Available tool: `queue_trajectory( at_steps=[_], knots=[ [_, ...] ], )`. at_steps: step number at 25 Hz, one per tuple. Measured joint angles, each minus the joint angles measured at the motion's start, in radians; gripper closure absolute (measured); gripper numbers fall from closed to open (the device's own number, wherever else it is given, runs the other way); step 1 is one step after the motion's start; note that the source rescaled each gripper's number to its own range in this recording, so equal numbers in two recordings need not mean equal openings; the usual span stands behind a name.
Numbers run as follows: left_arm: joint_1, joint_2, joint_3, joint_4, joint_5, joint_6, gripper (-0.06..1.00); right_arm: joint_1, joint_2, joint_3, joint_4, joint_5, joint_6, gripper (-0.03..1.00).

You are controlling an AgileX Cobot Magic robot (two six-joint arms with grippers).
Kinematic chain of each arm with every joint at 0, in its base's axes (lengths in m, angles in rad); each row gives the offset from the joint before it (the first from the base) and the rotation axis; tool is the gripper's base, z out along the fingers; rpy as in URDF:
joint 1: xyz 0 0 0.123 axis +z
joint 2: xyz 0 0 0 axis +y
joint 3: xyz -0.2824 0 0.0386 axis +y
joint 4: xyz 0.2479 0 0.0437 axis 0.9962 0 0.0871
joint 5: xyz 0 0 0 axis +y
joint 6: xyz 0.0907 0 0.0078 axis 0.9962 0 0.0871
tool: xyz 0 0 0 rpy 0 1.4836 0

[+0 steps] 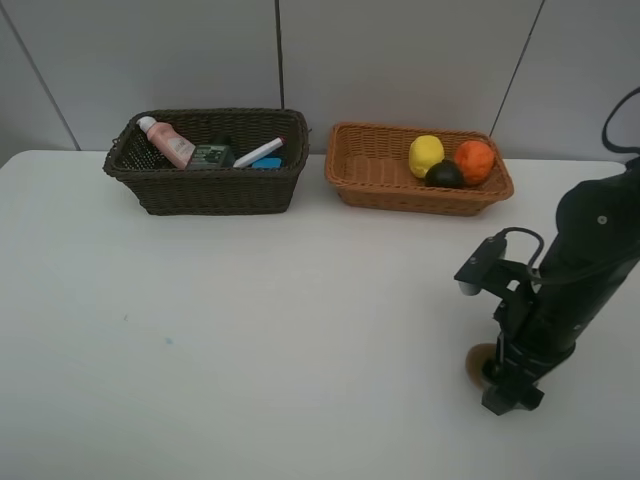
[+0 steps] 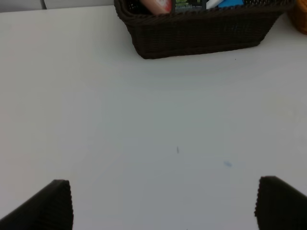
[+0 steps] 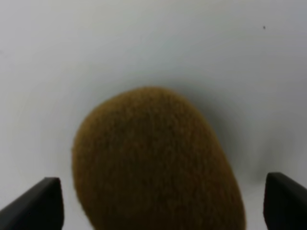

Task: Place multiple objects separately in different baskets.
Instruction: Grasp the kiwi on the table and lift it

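Near the front right of the white table [image 1: 250, 340], the right gripper [image 3: 158, 203] hangs low over a brown kiwi [image 3: 156, 160], its jaws spread wide to either side of the fruit and not yet closed on it. The kiwi lies on the bare surface, well apart from both baskets. Rounded and fuzzy, it could roll or squirt sideways if the jaws close off-centre or too high, and a loose hold might drop it short of the tan basket's rim. The left gripper [image 2: 163, 203], also released and empty, hovers over bare table facing the dark basket.

At the back edge stand two baskets side by side. The dark basket [image 1: 205, 190], toward the back left, shows four items: one pink bottle [image 1: 168, 142], one dark box-shaped item [image 1: 210, 156], one white marker [image 1: 260, 152] and something blue [image 1: 267, 163] only partly visible. The tan basket [image 1: 380, 185], toward the back right, holds three fruits: one lemon [image 1: 426, 154], one orange [image 1: 475, 159], one dark round fruit [image 1: 444, 174]. One kiwi is left out.
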Motion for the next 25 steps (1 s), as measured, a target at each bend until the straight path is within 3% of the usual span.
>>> queue_trajectory(
  at_steps=[10,12,16,22,25],
  knots=[
    [0.0,0.0,0.0,0.0,0.0,0.0,-0.06,0.0,0.057,-0.001,-0.014,-0.034,0.0,0.01],
    [0.0,0.0,0.0,0.0,0.0,0.0,-0.06,0.0,0.058,-0.001,-0.022,-0.039,0.0,0.1],
    [0.0,0.0,0.0,0.0,0.0,0.0,-0.06,0.0,0.061,-0.001,-0.04,-0.075,0.002,0.56],
    [0.0,0.0,0.0,0.0,0.0,0.0,-0.06,0.0,0.063,-0.004,-0.046,-0.073,0.002,0.56],
    [0.0,0.0,0.0,0.0,0.0,0.0,-0.06,0.0,0.073,-0.041,-0.005,-0.027,0.003,0.56]
  ],
)
